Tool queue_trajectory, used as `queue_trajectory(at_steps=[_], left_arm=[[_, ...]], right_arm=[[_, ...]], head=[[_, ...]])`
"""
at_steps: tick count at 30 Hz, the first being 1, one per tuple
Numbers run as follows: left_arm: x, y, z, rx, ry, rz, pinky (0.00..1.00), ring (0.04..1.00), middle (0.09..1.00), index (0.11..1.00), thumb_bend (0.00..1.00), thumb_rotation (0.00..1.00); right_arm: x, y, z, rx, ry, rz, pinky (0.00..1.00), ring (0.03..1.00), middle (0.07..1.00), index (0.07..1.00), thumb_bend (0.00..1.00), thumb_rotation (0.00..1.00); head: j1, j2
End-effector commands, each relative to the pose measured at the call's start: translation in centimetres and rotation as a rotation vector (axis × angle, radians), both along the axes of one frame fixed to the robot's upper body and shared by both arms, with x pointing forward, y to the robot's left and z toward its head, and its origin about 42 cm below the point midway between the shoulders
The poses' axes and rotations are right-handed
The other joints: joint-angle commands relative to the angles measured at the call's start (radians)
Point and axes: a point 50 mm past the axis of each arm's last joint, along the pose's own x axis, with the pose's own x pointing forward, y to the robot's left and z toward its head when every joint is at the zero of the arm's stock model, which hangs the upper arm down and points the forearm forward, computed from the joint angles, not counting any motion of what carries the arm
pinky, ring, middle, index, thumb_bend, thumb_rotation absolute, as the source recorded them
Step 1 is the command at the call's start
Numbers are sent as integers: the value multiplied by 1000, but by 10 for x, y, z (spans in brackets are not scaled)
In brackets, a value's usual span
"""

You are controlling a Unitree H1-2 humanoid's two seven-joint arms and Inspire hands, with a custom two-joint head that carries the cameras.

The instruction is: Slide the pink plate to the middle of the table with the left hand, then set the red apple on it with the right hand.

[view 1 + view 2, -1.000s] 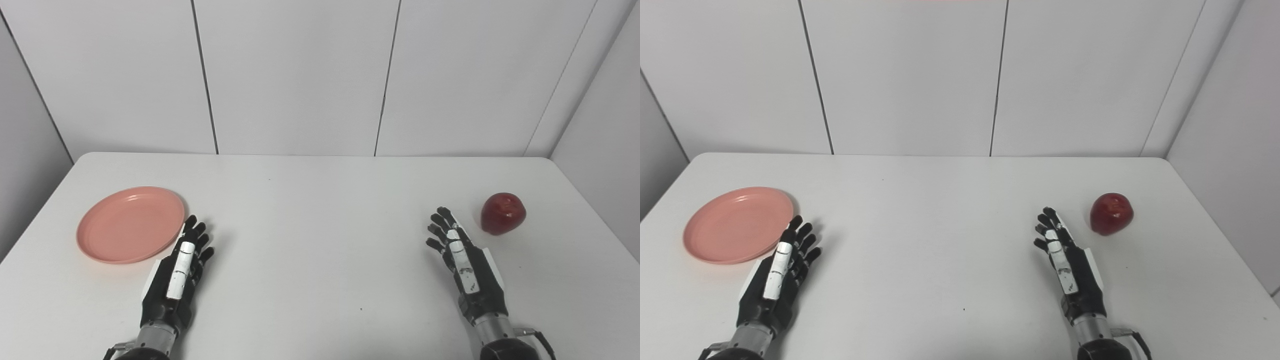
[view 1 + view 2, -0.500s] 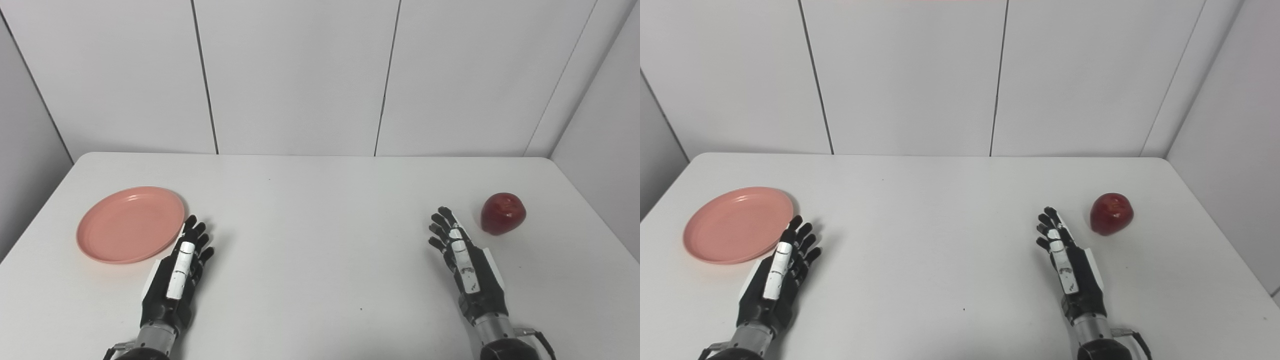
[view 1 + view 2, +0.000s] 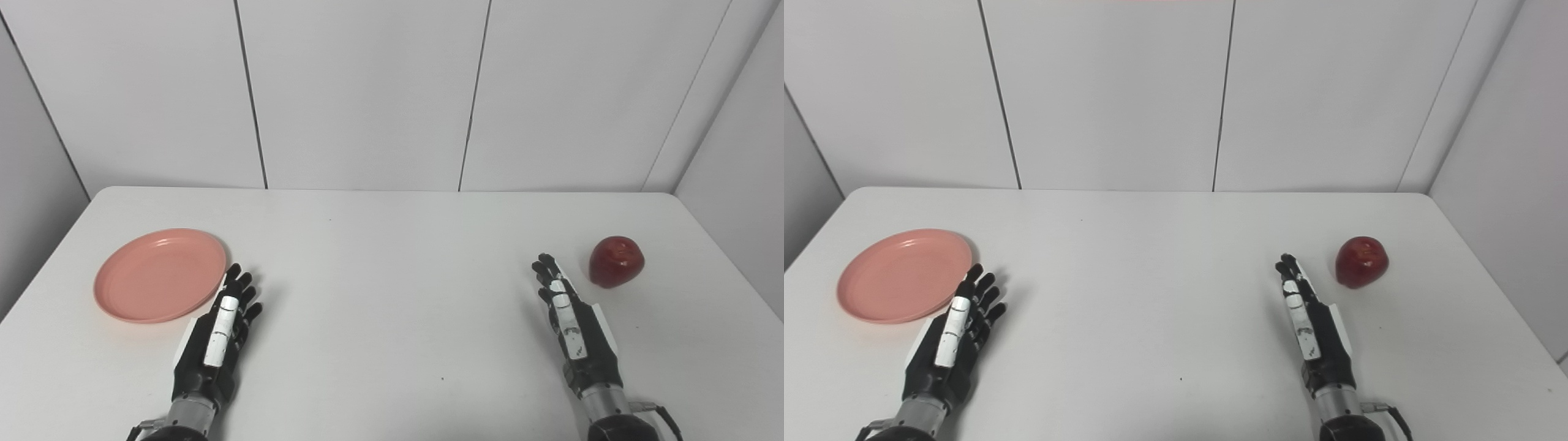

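Pink plate [image 3: 160, 275] flat on white table [image 3: 392, 294], left of frame, middle height, not at table centre. Left hand [image 3: 215, 334] at lower left, fingers spread, holding nothing, fingertips just beside plate's lower-right rim; contact cannot tell. Red apple [image 3: 616, 261] at right of frame. Right hand [image 3: 572, 324] at lower right, fingers extended and near together, empty, near apple but apart.
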Motion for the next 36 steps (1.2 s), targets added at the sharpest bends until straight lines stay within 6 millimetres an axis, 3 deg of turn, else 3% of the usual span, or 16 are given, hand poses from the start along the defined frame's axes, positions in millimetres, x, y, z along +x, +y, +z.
queue_trajectory(at_steps=[1,18,31,36], left_arm=[[-5,-2,-5,-20,6,-6,1000,1000,1000,1000,765,834],[-4,-5,-8,-25,5,-7,1000,1000,1000,1000,753,824],[-1,-39,-20,-36,0,-18,1000,1000,1000,1000,686,833],[1,-54,-26,-37,3,-13,1000,1000,1000,1000,744,823]], right_arm=[[-5,3,-10,12,23,8,1000,987,937,941,803,984],[-3,-2,-14,17,41,24,1000,979,941,939,831,994],[-4,-39,-31,4,44,28,1000,990,960,957,810,1000],[-2,-54,-39,19,58,27,1000,1000,973,966,817,1000]], head=[[1,1],[31,-9],[265,-101],[355,-142]])
